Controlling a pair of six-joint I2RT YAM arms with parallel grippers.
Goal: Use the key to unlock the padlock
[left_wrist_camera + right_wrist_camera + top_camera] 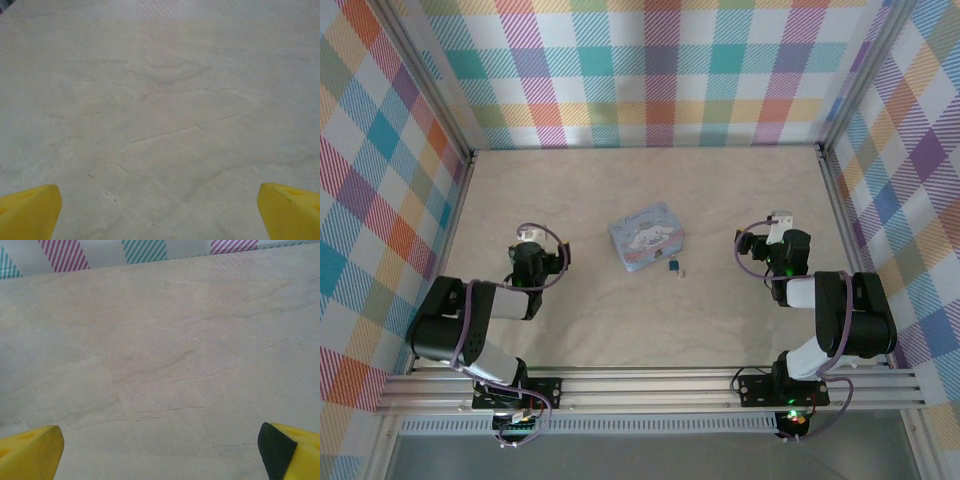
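Seen from above, a pale beige surface sits inside walls of pastel plaid. Near the middle lies a pale blue tin with a white cartoon figure. Just beside its near right corner sits the tiny dark padlock, with a pale speck close against its right side (the key, too small to make out clearly). The left hand is well to the left of the tin and the right hand well to its right, both apart from the padlock. From the left wrist, two yellow fingertips sit at the bottom corners, spread wide over the scratched surface and holding nothing. From the right wrist, the yellow fingertips likewise stand wide and empty, one showing a black pad, with the striped walls along the far edge.
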